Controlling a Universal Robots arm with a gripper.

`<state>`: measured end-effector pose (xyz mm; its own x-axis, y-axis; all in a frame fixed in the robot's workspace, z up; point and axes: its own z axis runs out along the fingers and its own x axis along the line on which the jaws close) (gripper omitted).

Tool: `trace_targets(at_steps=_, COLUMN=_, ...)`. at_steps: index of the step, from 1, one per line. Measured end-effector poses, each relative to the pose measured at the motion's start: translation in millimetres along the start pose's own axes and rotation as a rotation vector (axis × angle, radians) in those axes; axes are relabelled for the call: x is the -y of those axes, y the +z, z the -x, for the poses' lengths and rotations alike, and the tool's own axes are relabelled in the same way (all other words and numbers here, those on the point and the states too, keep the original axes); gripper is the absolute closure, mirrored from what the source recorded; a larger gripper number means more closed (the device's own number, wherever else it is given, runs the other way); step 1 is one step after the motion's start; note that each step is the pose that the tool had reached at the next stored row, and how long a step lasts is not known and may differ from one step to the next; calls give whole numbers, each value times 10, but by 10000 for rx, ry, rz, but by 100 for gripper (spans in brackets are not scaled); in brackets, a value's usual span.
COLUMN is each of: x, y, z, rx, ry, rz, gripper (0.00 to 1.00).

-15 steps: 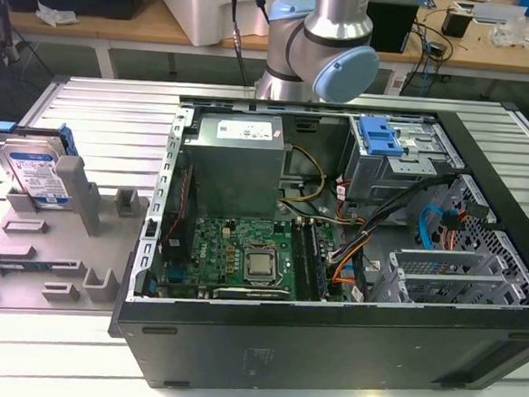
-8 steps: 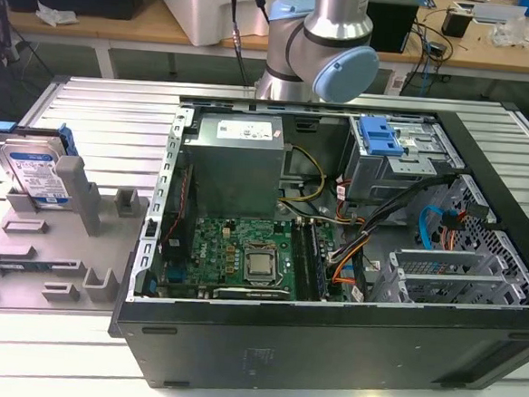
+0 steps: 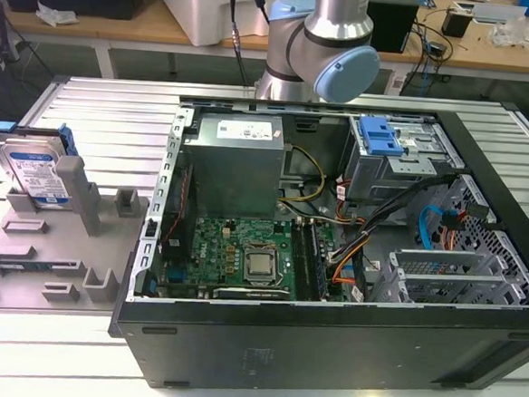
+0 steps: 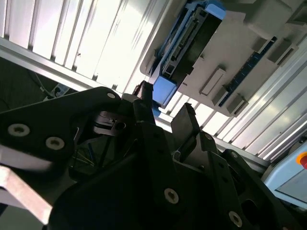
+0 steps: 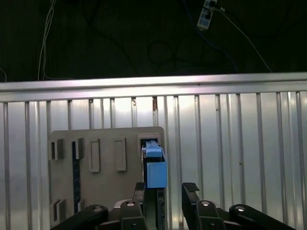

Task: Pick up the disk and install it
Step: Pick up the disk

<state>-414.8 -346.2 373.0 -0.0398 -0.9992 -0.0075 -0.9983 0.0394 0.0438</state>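
Exterior view: one disk (image 3: 38, 169) upright in one grey fixture (image 3: 26, 236) beside one open computer case (image 3: 327, 348). In both wrist views: gripper (image 5: 164, 191) jaws parted, empty, near disk.

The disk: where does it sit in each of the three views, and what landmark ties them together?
Exterior view: the disk stands on edge in the grey holder, at the exterior view's left.
First wrist view: edge-on in that holder, ahead of the open gripper.
Second wrist view: edge-on, blue bracket nearest the gripper.
Shared landmark: the grey holder.
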Motion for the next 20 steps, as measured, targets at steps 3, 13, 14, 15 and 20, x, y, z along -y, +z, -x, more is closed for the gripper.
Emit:
trace_targets(at_steps=3, x=15, y=0, z=-10, rx=0, ry=-1, rz=-1, gripper=56)
trace_targets(at_steps=13, x=47, y=65, z=-47, rx=-1, ry=-8, rz=-15, gripper=56)
trace_targets(at_steps=14, x=48, y=86, z=-51, rx=-1, ry=-13, rz=-24, gripper=56)
trace_targets(at_steps=15, x=49, y=94, z=-52, rx=-1, ry=-15, rz=-28, gripper=56)
trace_targets(at_steps=20, x=52, y=154, z=-68, rx=-1, ry=-34, rz=-48, gripper=56)
